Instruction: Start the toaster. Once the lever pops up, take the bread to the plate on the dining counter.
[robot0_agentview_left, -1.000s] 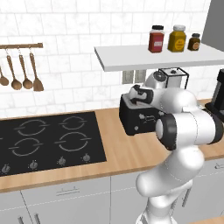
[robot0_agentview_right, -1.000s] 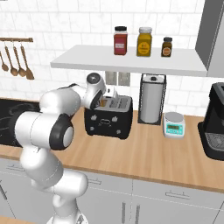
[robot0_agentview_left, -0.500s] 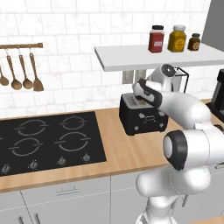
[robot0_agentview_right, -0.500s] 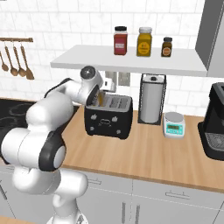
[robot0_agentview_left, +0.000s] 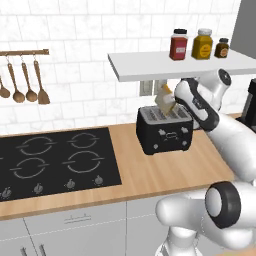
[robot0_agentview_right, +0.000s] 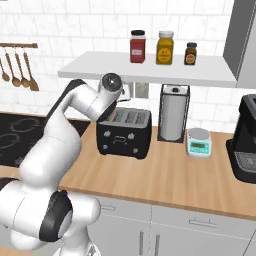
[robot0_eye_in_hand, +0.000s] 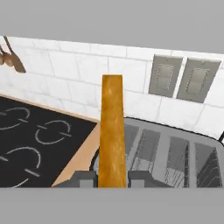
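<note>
The slice could slip or snag the shelf (robot0_agentview_left: 165, 67) overhead on the way out, since the gripper (robot0_eye_in_hand: 112, 177) pinches only its near edge and the carry to the plate is long. The bread (robot0_agentview_left: 165, 101) is clamped edge-on between the fingers, rising toward 12 o'clock in the hand view, clear above the toaster (robot0_agentview_left: 165, 130).

A home kitchen: wood counter (robot0_agentview_left: 150, 170), black hob (robot0_agentview_left: 55, 160), toaster (robot0_agentview_left: 165, 131), tiled wall (robot0_agentview_left: 75, 60), hanging utensils (robot0_agentview_left: 22, 85).
</note>
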